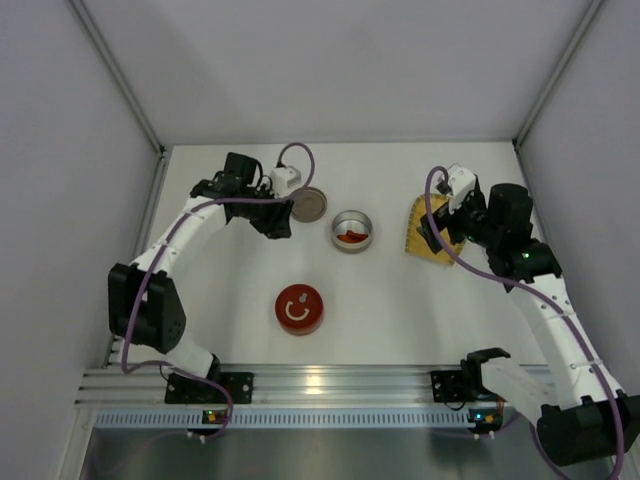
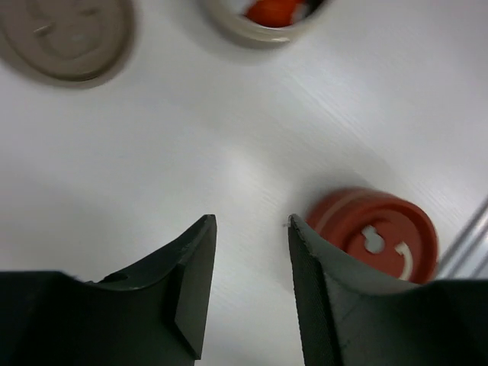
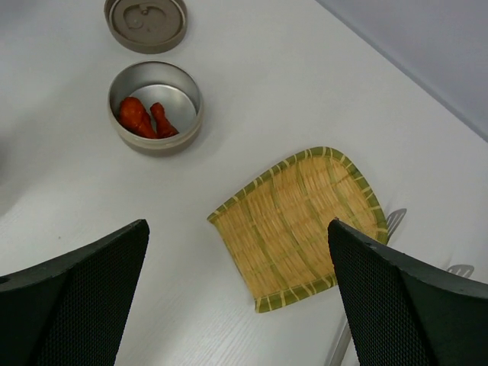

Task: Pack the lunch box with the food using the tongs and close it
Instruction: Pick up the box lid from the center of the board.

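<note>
White tabletop (image 1: 400, 300) is carrying one silver tin (image 3: 156, 146), one grey lid (image 3: 146, 23), one red round container (image 1: 298, 309) and one yellow mat (image 3: 301, 229). Two red food pieces (image 3: 141, 118) are lying inside the tin. Left fingers (image 2: 191, 290) are hanging half open and empty. Right fingers (image 3: 84, 282) are gaping wide over the mat, gripping nothing.

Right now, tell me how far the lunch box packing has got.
Done: red food pieces lie in the open metal tin; the bamboo mat is bare. In hand: nothing, left gripper and right gripper both open and empty. Left: the grey lid lies beside the tin, so closing remains.
</note>
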Robot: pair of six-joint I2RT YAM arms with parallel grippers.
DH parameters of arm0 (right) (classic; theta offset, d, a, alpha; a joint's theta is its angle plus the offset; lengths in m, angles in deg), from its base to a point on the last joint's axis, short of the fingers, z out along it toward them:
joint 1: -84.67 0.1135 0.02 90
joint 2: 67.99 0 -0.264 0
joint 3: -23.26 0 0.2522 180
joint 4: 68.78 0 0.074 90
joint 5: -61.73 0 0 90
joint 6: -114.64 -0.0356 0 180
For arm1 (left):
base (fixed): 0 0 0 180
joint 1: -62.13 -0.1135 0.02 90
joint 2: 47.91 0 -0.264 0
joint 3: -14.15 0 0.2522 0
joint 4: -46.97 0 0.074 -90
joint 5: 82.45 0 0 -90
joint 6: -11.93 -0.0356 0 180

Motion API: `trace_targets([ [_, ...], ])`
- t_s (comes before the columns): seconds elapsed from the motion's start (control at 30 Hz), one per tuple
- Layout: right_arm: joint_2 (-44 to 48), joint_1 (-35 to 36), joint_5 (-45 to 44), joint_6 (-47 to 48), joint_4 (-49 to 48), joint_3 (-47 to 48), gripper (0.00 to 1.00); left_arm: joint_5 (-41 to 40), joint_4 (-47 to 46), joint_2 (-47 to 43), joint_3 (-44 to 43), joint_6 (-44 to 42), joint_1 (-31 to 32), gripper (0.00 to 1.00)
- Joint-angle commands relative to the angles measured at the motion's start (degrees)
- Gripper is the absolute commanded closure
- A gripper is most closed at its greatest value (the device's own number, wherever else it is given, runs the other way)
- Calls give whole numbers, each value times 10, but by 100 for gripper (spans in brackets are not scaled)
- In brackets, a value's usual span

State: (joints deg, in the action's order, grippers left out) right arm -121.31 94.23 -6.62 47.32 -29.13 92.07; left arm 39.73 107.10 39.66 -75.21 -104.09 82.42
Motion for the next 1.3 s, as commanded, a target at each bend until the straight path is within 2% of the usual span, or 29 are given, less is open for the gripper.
trace_targets([
  [0.0,-15,-11,19,-21,14,30,1,-113,-145,61,-48,209,-41,51],
  [0.1,-39,-12,23,-44,11,35,1,-225,-205,115,-73,291,-41,43],
  [0.13,-51,-12,23,-49,11,35,1,-249,-219,149,-87,337,-40,44],
  [0.23,-70,-11,26,-66,7,34,1,-346,-214,228,-156,402,-39,44],
  [0.43,-85,-13,32,-83,-11,28,1,-408,-189,337,-261,444,-40,50],
  [0.67,-88,-22,36,-85,-16,22,1,-387,-188,406,-303,457,-37,53],
  [0.87,-88,-23,39,-76,-8,23,1,-385,-204,415,-287,447,-24,57],
  [0.9,-88,-23,39,-77,-8,23,1,-393,-202,417,-286,446,-19,59],
  [1.0,-90,-23,41,-77,-8,26,1,-406,-183,425,-286,446,-17,86],
  [1.03,-91,-23,42,-80,-8,29,1,-410,-161,428,-287,447,-17,100],
  [1.1,-94,-24,46,-83,-8,31,1,-426,-124,429,-293,462,-18,100],
  [1.17,-99,-23,58,-95,-9,32,1,-398,-75,402,-292,466,-22,100],
  [1.2,-101,-24,63,-100,-15,32,1,-375,-66,382,-288,467,-32,100],
  [1.27,-111,-23,81,-122,-22,31,1,-269,-77,329,-266,468,-50,100],
])
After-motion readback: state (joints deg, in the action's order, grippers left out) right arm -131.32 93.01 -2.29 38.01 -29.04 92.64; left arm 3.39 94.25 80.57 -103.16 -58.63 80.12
